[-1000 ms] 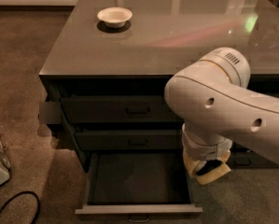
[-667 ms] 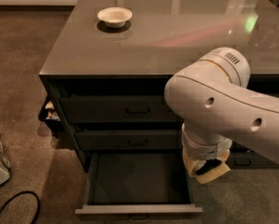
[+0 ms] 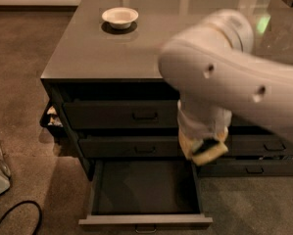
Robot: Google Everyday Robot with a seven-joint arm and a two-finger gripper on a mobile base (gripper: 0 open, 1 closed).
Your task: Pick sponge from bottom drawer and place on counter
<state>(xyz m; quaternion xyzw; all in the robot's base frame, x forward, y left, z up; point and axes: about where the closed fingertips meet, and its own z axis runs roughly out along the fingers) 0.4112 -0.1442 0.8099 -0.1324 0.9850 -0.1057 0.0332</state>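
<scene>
Counter [image 3: 97, 58] with bowl [image 3: 120, 17], seemingly empty

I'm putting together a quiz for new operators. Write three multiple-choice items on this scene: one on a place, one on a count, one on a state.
1. Where is the white bowl?
A. in a drawer
B. on the counter
C. on the floor

2. How many drawers are in the stack that holds the open one?
A. one
B. five
C. three

3. The bottom drawer is:
A. pulled open
B. shut
C. lifted out onto the floor

Answers:
1 B: the bowl sits on the glossy top.
2 C: two shut fronts sit above the open drawer.
3 A: its dark inside shows, and above its right side the claw holds the sponge.
</scene>
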